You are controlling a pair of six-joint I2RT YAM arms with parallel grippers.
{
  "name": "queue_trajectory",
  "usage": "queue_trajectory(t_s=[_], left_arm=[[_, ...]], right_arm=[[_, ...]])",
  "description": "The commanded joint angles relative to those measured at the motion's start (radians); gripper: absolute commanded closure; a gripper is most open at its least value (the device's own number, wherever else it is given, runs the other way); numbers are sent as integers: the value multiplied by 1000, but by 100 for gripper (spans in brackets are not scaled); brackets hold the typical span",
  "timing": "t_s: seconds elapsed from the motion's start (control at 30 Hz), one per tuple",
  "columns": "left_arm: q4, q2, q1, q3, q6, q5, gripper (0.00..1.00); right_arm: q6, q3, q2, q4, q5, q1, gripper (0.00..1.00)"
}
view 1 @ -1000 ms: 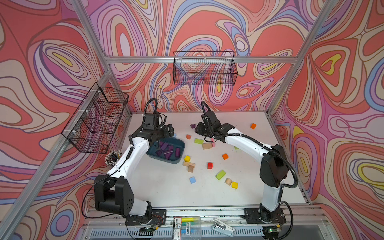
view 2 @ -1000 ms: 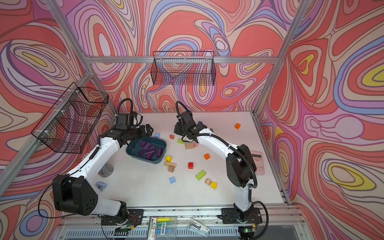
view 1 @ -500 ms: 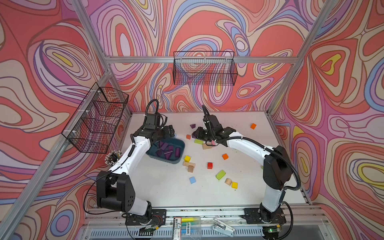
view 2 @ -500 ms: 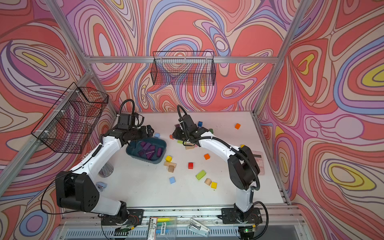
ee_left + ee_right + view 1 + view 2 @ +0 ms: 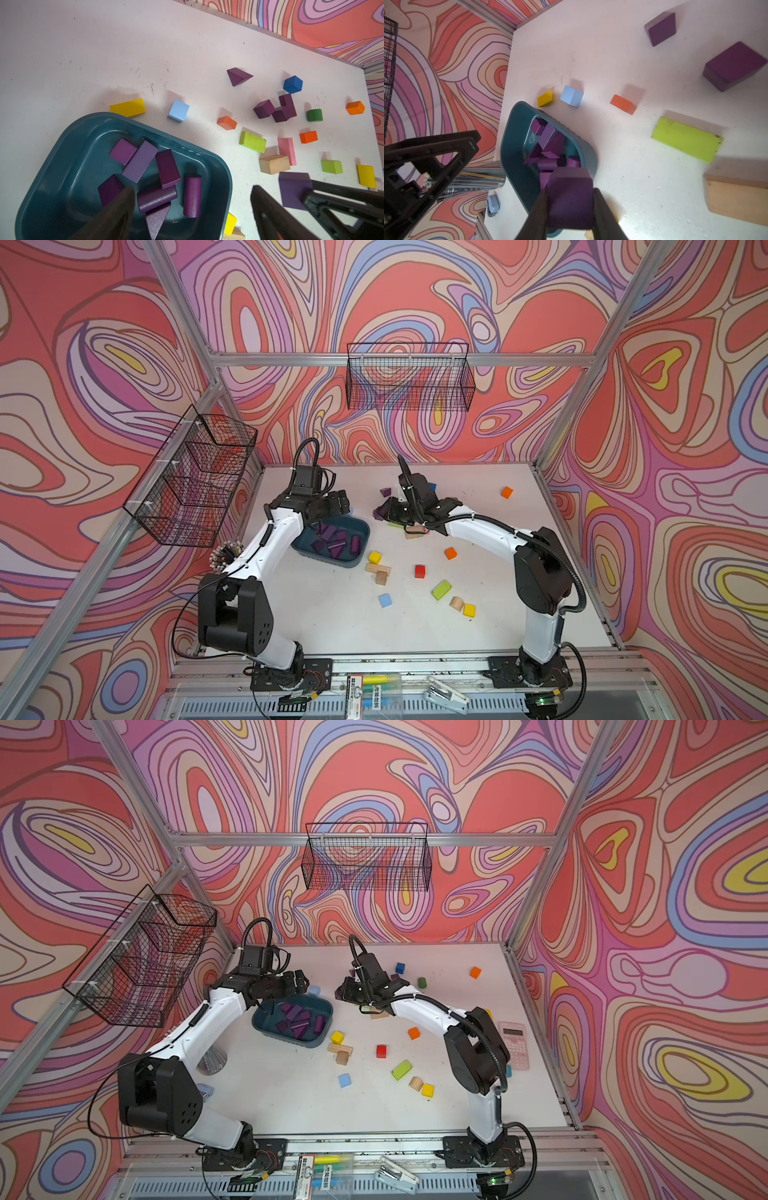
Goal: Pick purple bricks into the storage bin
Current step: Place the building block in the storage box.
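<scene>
The storage bin [image 5: 360, 526] [image 5: 329, 1011] [image 5: 226, 178] [image 5: 512, 145] is a teal tray left of the table's middle, and several purple bricks [image 5: 332, 539] [image 5: 167, 168] lie in it. My left gripper [image 5: 340, 506] [image 5: 301, 982] [image 5: 192, 188] hangs open and holds nothing, over the bin's far edge. My right gripper [image 5: 380, 512] [image 5: 343, 990] [image 5: 570, 193] is shut on a purple brick [image 5: 571, 195] [image 5: 294, 190], just right of the bin and above the table. Loose purple bricks lie behind it: a prism [image 5: 385, 492] [image 5: 238, 75] and a cluster [image 5: 280, 110] [image 5: 734, 64].
Loose coloured blocks lie right of the bin: yellow [image 5: 374, 558], red [image 5: 419, 571], orange [image 5: 450, 553], lime [image 5: 441, 590], light blue [image 5: 385, 600]. Black wire baskets hang on the back wall [image 5: 409, 377] and the left wall [image 5: 191, 481]. A pink calculator [image 5: 513, 1044] lies at the right edge.
My right gripper has moved left toward the bin with the purple brick in it. The left arm has barely shifted and stays open.
</scene>
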State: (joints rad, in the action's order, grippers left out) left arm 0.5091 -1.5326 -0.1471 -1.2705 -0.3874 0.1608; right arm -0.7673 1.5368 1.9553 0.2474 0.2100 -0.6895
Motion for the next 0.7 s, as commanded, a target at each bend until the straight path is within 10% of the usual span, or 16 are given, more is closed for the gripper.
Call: queue_trajectory(t_s=[0.0,0.67], left_arm=[[48,-18,37,-39,-25,-4,11],[107,-34,58,-79,-39,-98,11]], right_arm=[[-12,50,39,-27,-17,-42,77],[-91,145,147,-20,-225,-190,77]])
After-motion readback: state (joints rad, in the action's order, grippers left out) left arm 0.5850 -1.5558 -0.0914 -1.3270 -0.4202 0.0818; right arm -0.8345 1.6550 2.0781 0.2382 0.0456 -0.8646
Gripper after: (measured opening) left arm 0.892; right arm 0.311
